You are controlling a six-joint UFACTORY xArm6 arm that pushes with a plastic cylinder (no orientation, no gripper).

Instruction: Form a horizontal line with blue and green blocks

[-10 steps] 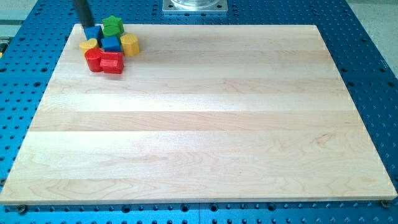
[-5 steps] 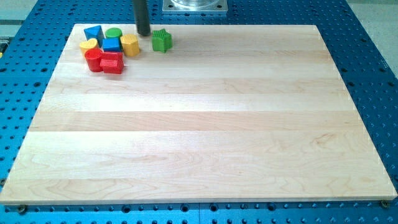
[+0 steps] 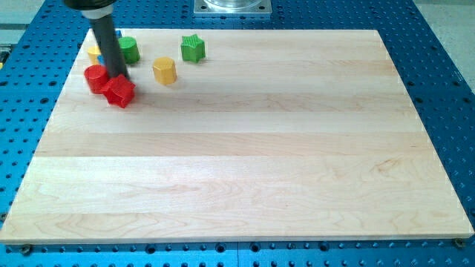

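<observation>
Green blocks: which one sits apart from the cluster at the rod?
The green star-shaped block, alone toward the view's right. The round green block sits right beside my tip and the red blocks.

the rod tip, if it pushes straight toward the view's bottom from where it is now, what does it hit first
Most likely the red block, which sits right below my tip, apparently touching it, though depth is hard to judge.

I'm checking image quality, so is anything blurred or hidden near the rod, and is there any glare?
Camera view: my tip and rod look slightly motion-blurred; the rod hides most of the blue blocks; the wooden board is evenly lit, without harsh glare.
</observation>
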